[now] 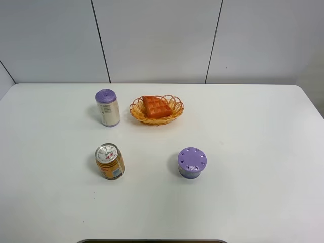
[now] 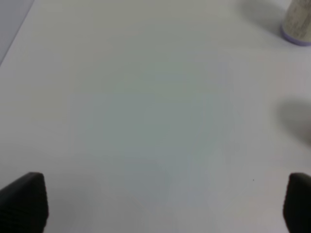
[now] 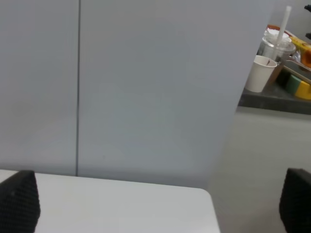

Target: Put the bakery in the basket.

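Note:
The orange-brown waffle wedge lies flat inside the orange-yellow wicker basket, at the back middle of the white table in the high view. Neither arm shows in the high view. In the left wrist view my left gripper is open and empty over bare table, its dark fingertips at the frame's two lower corners. In the right wrist view my right gripper is open and empty, pointing at the grey wall past the table's corner. Neither wrist view shows the waffle or the basket.
A white can with a purple lid stands left of the basket; its base also shows in the left wrist view. A yellow can stands front left. A purple round lidded container stands front middle. A cluttered counter lies beyond the table.

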